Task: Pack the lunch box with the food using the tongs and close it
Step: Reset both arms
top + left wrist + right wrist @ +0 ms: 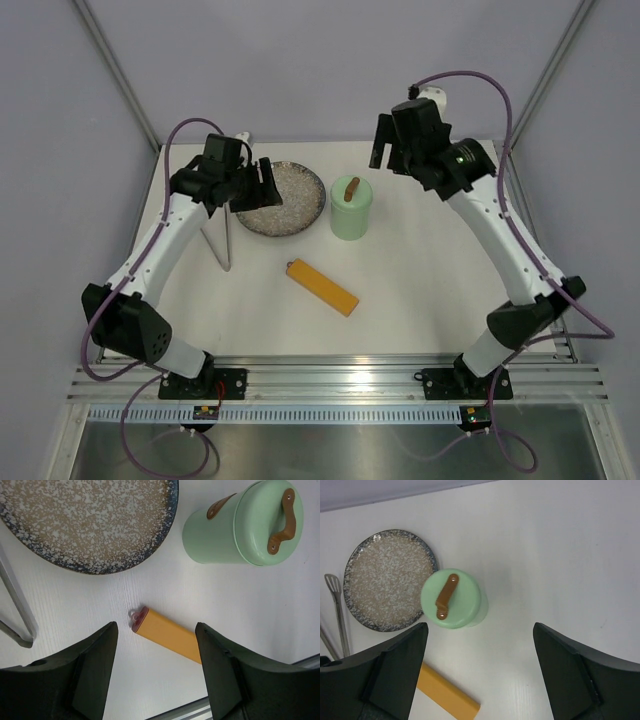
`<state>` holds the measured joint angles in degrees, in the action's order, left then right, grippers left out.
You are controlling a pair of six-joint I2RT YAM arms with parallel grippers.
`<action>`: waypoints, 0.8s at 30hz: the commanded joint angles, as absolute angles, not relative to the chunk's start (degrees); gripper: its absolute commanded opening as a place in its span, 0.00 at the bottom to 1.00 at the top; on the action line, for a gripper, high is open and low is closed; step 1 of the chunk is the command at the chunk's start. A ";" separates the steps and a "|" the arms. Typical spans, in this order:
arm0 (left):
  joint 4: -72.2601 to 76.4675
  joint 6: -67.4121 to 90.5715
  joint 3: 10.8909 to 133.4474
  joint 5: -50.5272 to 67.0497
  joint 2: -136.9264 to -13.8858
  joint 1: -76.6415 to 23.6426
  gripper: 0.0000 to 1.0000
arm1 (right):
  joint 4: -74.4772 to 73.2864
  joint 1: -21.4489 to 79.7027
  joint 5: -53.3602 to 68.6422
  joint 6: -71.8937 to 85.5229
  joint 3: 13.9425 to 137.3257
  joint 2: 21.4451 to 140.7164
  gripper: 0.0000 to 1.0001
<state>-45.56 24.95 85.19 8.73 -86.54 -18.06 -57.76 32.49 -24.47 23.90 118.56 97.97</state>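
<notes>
Seemingly light, rigid and smooth-walled, the mint-green lunch box [351, 208] stands lidded at the centre of the top view, its brown strap handle [351, 189] the likeliest hold, while the left gripper [156, 630] is partly open and the right gripper [480, 627] gapes wide, both gripping nothing.

My fixed camera sits above and behind my arm bases [195, 383], looking down and forward over the whole white table [420, 270]. My left wrist camera hangs close over the tabletop, facing down. My right wrist camera looks down from higher up and takes in more. All three views share the lunch box [351, 208], the speckled plate [280, 200], the orange-yellow bar [321, 287] and the tongs [225, 245].
</notes>
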 commanded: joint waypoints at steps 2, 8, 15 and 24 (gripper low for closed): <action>-47.46 22.06 88.07 5.10 -80.08 -18.28 0.69 | -55.03 30.59 -32.43 25.05 103.83 87.03 0.95; -45.98 19.87 82.28 3.34 -71.03 -18.28 0.73 | -51.95 29.44 -35.59 30.75 76.52 69.46 0.96; -41.67 19.95 71.20 1.59 -60.65 -18.28 0.93 | -52.20 29.44 -33.23 39.89 59.34 55.91 0.99; -40.08 21.88 65.56 0.26 -56.86 -18.28 0.99 | -57.05 29.44 -34.63 43.86 56.87 55.55 0.99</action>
